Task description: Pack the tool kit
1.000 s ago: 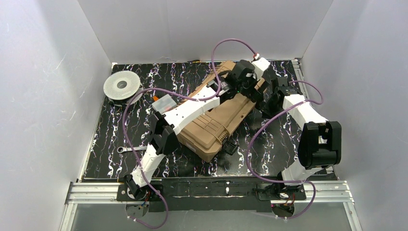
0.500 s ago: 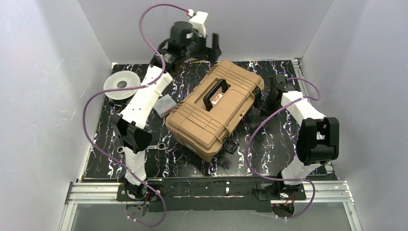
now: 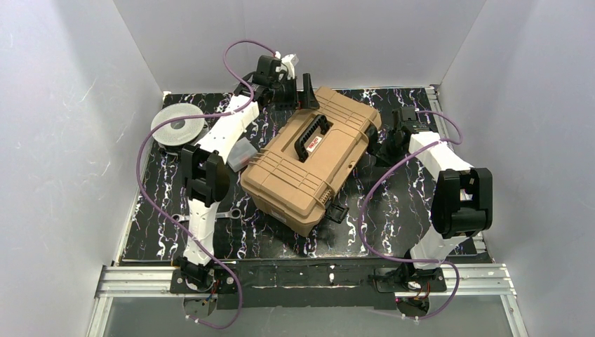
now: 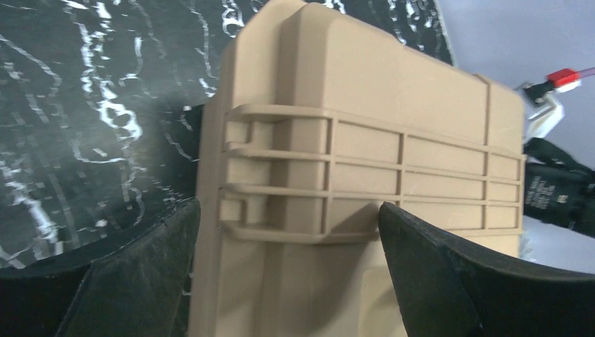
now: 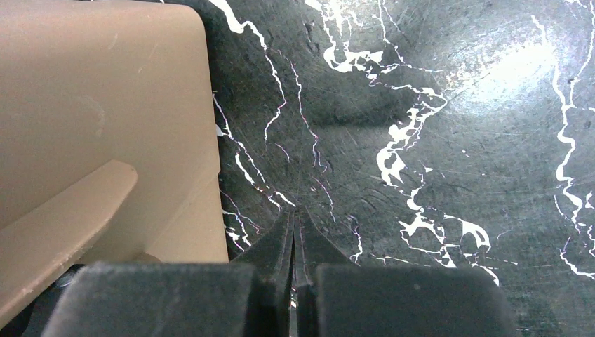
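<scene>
**Top external.** The toolbox (image 3: pixel 309 165) lies skewed across the middle of the bench (image 3: pixel 281 235) with its lid down and its black handle (image 3: pixel 313 137) uppermost. I judge the packing to be at the closing stage, with the box being steadied or squared up. A black latch (image 3: pixel 338 213) sticks out from the near long side and looks unfastened, so the next move probably calls for pressing it home. The left gripper (image 3: pixel 303 95) is at the far corner of the box, and the right gripper (image 3: pixel 384 146) is low by its right side. A spanner (image 3: pixel 228 214) lies out on the bench near the left arm. A clear box (image 3: pixel 241 153) sits just beside the box's left side, and a grey spool (image 3: pixel 177 126) is further left. There is open bench to the near right, while the white walls crowd the far edge.

**Left wrist.** The 2 fingers (image 4: pixel 133 281) are spread wide apart, 1 off the edge and 1 over the ribbed end of the toolbox. I cannot tell whether they touch it. The far corner's edge falls away to bare bench, so any push there must be straight or the box will swivel.

**Right wrist.** The fingers (image 5: pixel 281 242) are pressed together with nothing between them. Their tips are a little above the bench, just beside the box's rounded corner, with free bench to the right.
</scene>
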`<state>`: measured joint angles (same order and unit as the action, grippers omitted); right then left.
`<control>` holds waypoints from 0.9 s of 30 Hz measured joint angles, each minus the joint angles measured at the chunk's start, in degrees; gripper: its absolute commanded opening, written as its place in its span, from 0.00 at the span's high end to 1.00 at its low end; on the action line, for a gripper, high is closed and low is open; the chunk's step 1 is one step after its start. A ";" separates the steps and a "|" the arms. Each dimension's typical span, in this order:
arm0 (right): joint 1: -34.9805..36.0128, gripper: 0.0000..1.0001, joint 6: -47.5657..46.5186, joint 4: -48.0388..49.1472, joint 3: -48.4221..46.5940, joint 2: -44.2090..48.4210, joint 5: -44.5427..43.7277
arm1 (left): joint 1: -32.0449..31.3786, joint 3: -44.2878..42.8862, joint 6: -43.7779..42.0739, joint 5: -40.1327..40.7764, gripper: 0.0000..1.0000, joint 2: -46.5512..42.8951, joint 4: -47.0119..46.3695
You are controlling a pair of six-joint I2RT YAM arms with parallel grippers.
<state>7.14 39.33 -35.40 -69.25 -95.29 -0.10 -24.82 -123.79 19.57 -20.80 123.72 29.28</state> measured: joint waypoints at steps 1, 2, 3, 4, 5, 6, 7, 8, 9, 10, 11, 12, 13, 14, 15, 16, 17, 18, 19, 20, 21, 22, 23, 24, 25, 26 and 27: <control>-0.02 0.99 -0.35 0.09 0.00 -0.09 0.33 | 0.11 -0.02 1.16 -1.57 0.02 0.72 -1.01; -0.04 0.99 -0.68 0.17 0.00 -0.17 0.55 | 0.15 -0.02 2.14 -2.93 0.02 1.09 -1.51; -0.04 0.99 -0.90 0.22 0.00 -0.31 0.72 | 0.15 -0.02 2.67 -3.63 0.02 1.25 -1.79; -0.07 0.99 -1.11 0.35 0.00 -0.46 0.96 | 0.13 -0.02 3.10 -4.35 0.02 1.42 -1.99; -0.07 0.99 -1.42 0.55 0.00 -0.61 1.29 | 0.13 -0.02 3.54 -4.94 0.02 1.62 -2.23; -0.07 0.99 -1.68 0.63 0.00 -0.70 1.49 | 0.20 -0.02 3.76 -5.29 0.02 1.68 -2.60; -0.11 0.99 -1.86 0.72 0.00 -0.79 1.68 | 0.31 0.00 4.04 -5.66 0.03 1.75 -2.69; -0.13 0.99 -2.05 0.85 0.00 -0.87 1.86 | 0.46 0.00 4.31 -6.12 0.03 1.81 -2.89; -0.13 0.99 -2.10 0.94 0.00 -0.90 1.99 | 0.61 0.00 4.55 -6.58 0.04 1.92 -3.10; -0.13 0.99 -2.14 0.94 0.00 -0.96 2.05 | 0.79 0.00 4.79 -7.17 0.04 2.10 -3.50; -0.15 0.99 -2.23 0.98 0.00 -1.07 2.23 | 0.92 0.04 4.98 -7.63 0.05 2.25 -3.93; -0.17 0.99 -2.27 1.09 0.00 -1.29 2.51 | 1.03 0.26 5.14 -7.98 0.05 2.36 -4.48; -0.22 0.99 -2.32 1.20 0.00 -1.68 2.95 | 1.16 0.68 5.35 -8.37 0.06 2.40 -5.16; -0.26 0.99 -2.36 1.25 0.00 -1.99 3.21 | 1.36 1.27 5.57 -8.94 0.06 2.43 -5.84; -0.28 0.99 -2.49 1.49 0.00 -2.51 3.72 | 1.55 1.79 5.95 -9.60 0.07 2.40 -6.58; -0.28 0.99 -2.67 1.86 0.00 -3.13 4.13 | 1.79 2.34 6.29 -10.34 0.07 2.43 -7.41; -0.31 0.99 -2.97 2.34 0.00 -3.85 4.66 | 2.01 2.82 6.71 -11.06 0.07 2.40 -8.13; -0.33 0.99 -3.23 2.84 -0.04 -4.68 5.60 | 2.16 3.28 7.08 -11.58 0.07 2.40 -8.76; -0.31 0.99 -3.52 3.23 -0.35 -5.62 6.62 | 2.32 3.76 7.39 -12.17 0.07 2.40 -9.53; -0.28 0.99 -3.69 3.61 -0.79 -6.47 7.39 | 2.49 4.15 7.61 -12.63 0.07 2.40 -10.12; -0.22 0.99 -3.78 4.00 -1.64 -7.67 8.17 | 2.60 4.35 7.76 -12.92 0.07 2.43 -10.56; -0.02 0.99 -3.74 4.79 -2.67 -9.09 8.72 | 2.64 4.52 7.96 -13.07 0.07 2.43 -10.93; 0.46 0.99 -3.30 6.51 -3.87 -10.78 9.44 | 2.62 4.61 8.13 -13.14 0.07 2.43 -11.10; 0.81 0.99 -3.61 6.69 -5.18 -12.20 9.31 | 2.67 4.66 8.00 -12.76 0.07 2.43 -11.26; 0.81 0.99 -3.39 7.32 -5.77 -12.87 9.64 | 2.84 4.66 8.04 -12.55 0.07 2.43 -11.34; 0.87 0.99 -3.26 7.82 -6.36 -13.40 9.68 | 3.10 4.66 8.20 -12.46 0.07 2.51 -11.72; 0.92 0.99 -3.08 8.66 -6.67 -13.79 9.81 | 3.23 4.66 8.31 -12.26 0.07 2.54 -11.89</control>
<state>8.05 36.25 -26.74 -75.92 -109.08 9.72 -21.58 -119.13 27.88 -33.06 126.26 17.39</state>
